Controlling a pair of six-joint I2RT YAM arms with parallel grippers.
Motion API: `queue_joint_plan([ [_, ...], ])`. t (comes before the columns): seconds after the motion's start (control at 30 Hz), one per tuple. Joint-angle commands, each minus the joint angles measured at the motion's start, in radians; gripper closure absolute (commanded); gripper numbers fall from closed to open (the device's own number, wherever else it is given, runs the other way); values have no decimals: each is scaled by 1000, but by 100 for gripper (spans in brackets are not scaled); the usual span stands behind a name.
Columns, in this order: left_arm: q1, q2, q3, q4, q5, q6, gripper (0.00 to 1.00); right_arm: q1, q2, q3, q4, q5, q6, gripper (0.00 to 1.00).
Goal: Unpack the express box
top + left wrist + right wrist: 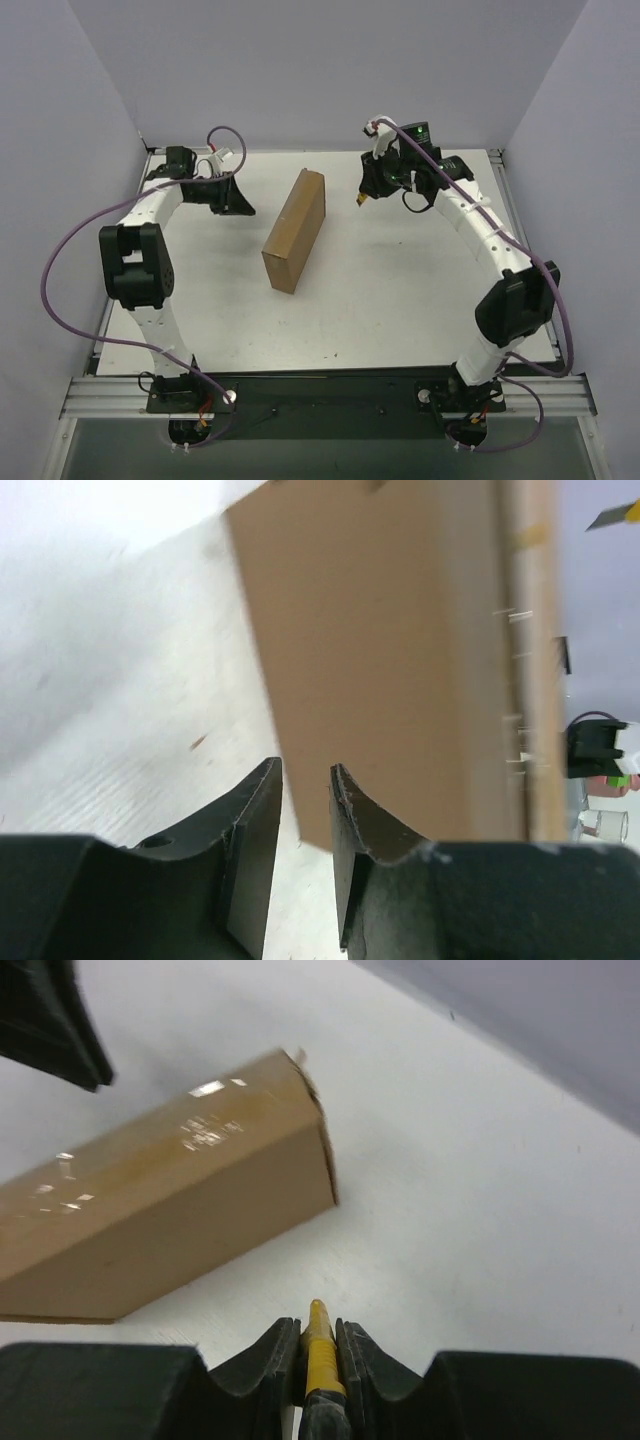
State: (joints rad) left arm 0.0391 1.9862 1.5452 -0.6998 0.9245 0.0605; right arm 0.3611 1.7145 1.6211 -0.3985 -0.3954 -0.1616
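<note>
Express box [296,228] stands on its long edge mid-desk [400,300]. Looks light, stiff cardboard with a glossy top; best pinched across the narrow top. Left gripper [305,770] slightly parted, empty. Right gripper [317,1325] clamps a yellow-handled tool [317,1358].

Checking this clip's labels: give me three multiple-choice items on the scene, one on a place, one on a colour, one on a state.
1. On the table, the express box lies: A) near the middle; B) at the near edge; C) in the far left corner.
2. The cutter in the right hand has a handle that is: A) red; B) yellow; C) blue.
3. The box is: A) closed; B) flap raised; C) flattened.
A, the top view shows it roughly centred; B, the right wrist view shows yellow; A, no flap is lifted.
</note>
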Motion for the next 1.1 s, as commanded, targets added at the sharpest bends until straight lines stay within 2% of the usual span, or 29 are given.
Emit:
queue_joint_plan([
  [0.0, -31, -72, 88, 130, 226, -114, 66, 101, -127, 105, -8, -177, -94, 100],
  [0.17, -87, -47, 93, 201, 303, -183, 66, 243, -151, 112, -3, -177, -124, 100],
  [0.3, -116, -50, 33, 282, 364, -255, 66, 292, -150, 94, 30, -166, -144, 100],
  [0.37, -136, -52, 17, 316, 341, -284, 66, 315, -145, 89, 36, -166, -147, 100],
  [0.47, -153, -41, 10, 274, 291, -263, 66, 358, -135, 83, 47, -152, -128, 100],
  [0.6, -168, -6, 27, 114, 202, -173, 66, 395, -105, 85, 53, -155, -111, 100],
  [0.7, -182, 16, 27, 60, 172, -105, 67, 429, -86, 83, 59, -154, -110, 100],
  [0.83, -186, 29, 0, 82, 157, -132, 69, 460, -88, 74, 55, -142, -85, 100],
  [0.9, -188, 31, -19, 97, 152, -140, 70, 461, -102, 76, 17, -131, -166, 100],
  [0.97, -188, 25, -30, 112, 146, -154, 70, 428, -128, 53, 16, -109, -209, 100],
  [1.07, -203, 14, -53, 140, 123, -162, 70, 391, -98, 88, 20, -82, -152, 100],
])
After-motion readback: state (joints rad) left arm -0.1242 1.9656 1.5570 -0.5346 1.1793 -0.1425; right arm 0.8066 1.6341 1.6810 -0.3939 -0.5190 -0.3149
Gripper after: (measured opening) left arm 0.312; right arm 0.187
